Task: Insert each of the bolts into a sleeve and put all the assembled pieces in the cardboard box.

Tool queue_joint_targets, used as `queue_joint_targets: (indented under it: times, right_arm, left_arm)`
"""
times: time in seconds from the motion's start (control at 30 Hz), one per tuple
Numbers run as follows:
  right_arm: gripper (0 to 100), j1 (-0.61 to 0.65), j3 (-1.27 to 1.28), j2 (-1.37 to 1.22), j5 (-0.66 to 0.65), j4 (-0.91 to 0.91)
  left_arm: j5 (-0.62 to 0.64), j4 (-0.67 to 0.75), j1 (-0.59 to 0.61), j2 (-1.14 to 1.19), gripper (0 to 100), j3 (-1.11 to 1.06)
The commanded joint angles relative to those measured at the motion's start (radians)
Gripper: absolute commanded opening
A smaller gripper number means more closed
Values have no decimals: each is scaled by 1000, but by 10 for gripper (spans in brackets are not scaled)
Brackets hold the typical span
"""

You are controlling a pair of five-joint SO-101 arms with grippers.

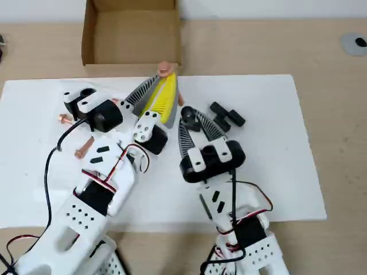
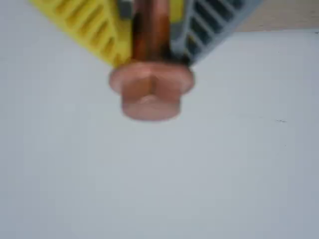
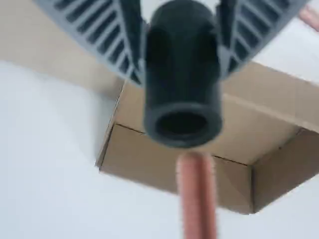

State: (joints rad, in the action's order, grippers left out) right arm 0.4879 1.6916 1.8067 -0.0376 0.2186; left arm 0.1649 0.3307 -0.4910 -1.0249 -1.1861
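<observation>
Two loose bolts (image 1: 64,118) lay left of the left gripper (image 1: 164,81), which was clamped on a copper bolt (image 1: 166,69) with the head past its tips. The cardboard box (image 1: 135,40) sat beyond those tips. The right gripper (image 1: 187,116) was closed around a black sleeve (image 3: 182,84), and the bolt's shank was just off the sleeve's opening. Spare sleeves (image 1: 227,115) lay to its right.

the bolt (image 2: 151,92) is coppery metal, the sleeve (image 3: 183,84) matt black plastic.
</observation>
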Motion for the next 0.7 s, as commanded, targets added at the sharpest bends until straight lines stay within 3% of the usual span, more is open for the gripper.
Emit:
queue_joint_targets:
  times: [0.0,0.2,0.37,0.67]
  right_arm:
    - [12,12,-2,116,-6,-32]
    - [12,12,-2,116,-6,-31]
    - [12,7,-2,116,-6,-31]
    - [12,7,-2,116,-6,-31]
  left_arm:
    - [5,21,6,2,11,69]
    - [5,21,0,2,11,74]
    - [5,9,-74,4,10,161]
    - [5,-350,-86,-4,10,279]
